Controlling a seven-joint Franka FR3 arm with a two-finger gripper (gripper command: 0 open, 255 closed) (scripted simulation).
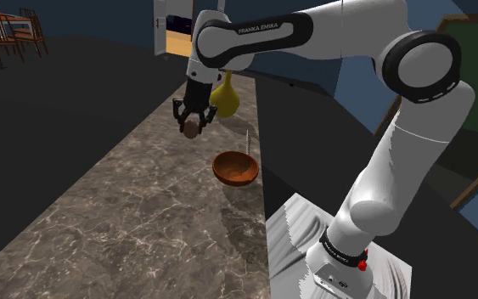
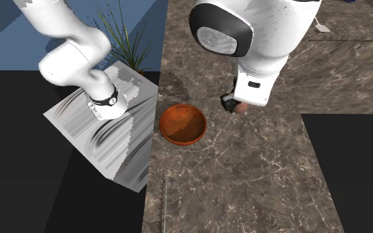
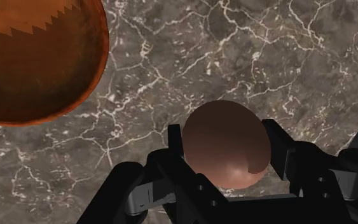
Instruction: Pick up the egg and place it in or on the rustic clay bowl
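Note:
A brown egg (image 3: 227,143) sits clasped between my two black fingers, and my gripper (image 3: 225,149) is shut on it. In the shoulder view the gripper (image 1: 192,126) hangs above the marble counter with the egg (image 1: 192,129) at its tip, up and to the left of the reddish-brown clay bowl (image 1: 235,167). The second exterior view shows the egg (image 2: 242,107) under the hand, lifted off the counter to the right of the bowl (image 2: 183,124). Seen from the wrist, the bowl (image 3: 34,57) lies off to one side of the egg, with nothing in it.
A yellow gourd-shaped vase (image 1: 225,96) stands on the counter just behind the gripper. The dark marble counter (image 1: 126,212) runs long and narrow; its edge drops off beside the bowl toward the stand (image 1: 330,255). A potted plant (image 2: 122,36) stands past the counter's edge.

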